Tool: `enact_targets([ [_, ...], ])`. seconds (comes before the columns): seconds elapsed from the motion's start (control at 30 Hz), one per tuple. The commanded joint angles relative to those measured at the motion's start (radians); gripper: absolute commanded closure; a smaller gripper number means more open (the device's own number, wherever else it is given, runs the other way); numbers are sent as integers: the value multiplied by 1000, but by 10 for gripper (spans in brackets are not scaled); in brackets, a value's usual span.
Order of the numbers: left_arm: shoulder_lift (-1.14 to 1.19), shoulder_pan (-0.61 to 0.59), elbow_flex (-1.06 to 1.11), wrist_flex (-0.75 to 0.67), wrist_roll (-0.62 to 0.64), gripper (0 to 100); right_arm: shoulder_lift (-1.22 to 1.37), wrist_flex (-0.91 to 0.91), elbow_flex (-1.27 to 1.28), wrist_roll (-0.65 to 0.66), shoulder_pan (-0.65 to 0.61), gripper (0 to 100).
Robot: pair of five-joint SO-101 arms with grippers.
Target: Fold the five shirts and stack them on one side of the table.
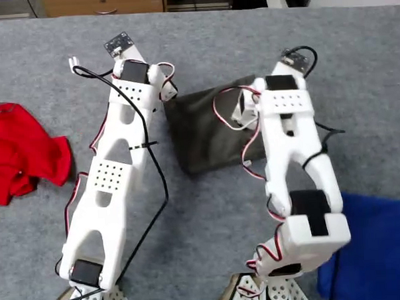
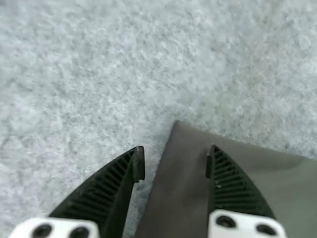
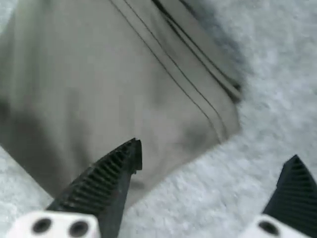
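Fuzzy grey table (image 1: 203, 216), smooth folded olive shirt (image 1: 199, 133)

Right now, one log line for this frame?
left gripper: open, over dark shirt corner | right gripper: open, over another corner | red shirt: crumpled | blue shirt: lying apart

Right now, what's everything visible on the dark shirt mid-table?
The dark shirt is olive-grey, smooth fabric, folded into a rough rectangle, lying flat on the grey felt-like table between the two arms' heads. Stitched hem lines run along one edge. The left jaws stand open astride one corner; the right jaws stand open wide, one over fabric, one over table. Contact cannot be told.
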Motion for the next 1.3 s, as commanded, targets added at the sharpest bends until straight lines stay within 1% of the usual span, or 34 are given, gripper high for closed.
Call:
enact_targets([
  [0.0, -19, -29, -46, -11, -3, 788, 51, -61, -64, -25, -30, 573],
  [0.2, -19, -104, -46, -63, -8, 789, 180, -104, -65, -25, -21, 574],
  [0.27, -19, -114, -46, -66, -8, 789, 213, -104, -65, -21, -21, 603],
  [0.33, -19, -115, -46, -64, -8, 789, 236, -104, -70, -18, -21, 677],
  [0.47, -19, -115, -46, -64, -8, 789, 249, -97, -101, -12, -4, 882],
  [0.5, -19, -117, -46, -64, -8, 789, 249, -100, -107, -12, 2, 924],
  [0.53, -19, -117, -46, -64, -8, 789, 249, -97, -116, -6, 10, 938],
  [0.67, -19, -115, -46, -63, -8, 789, 249, -95, -128, 29, 41, 931],
  [0.8, -19, -117, -46, -63, -8, 789, 245, -84, -130, 34, 77, 971],
  [0.87, -19, -117, -46, -63, -8, 789, 231, -58, -142, 60, 84, 996],
  [1.17, -19, -124, -46, -66, -8, 789, 74, 163, -294, 75, 150, 995],
  [1.27, -19, -124, -46, -66, -5, 788, 1, 255, -349, 127, 189, 995],
])
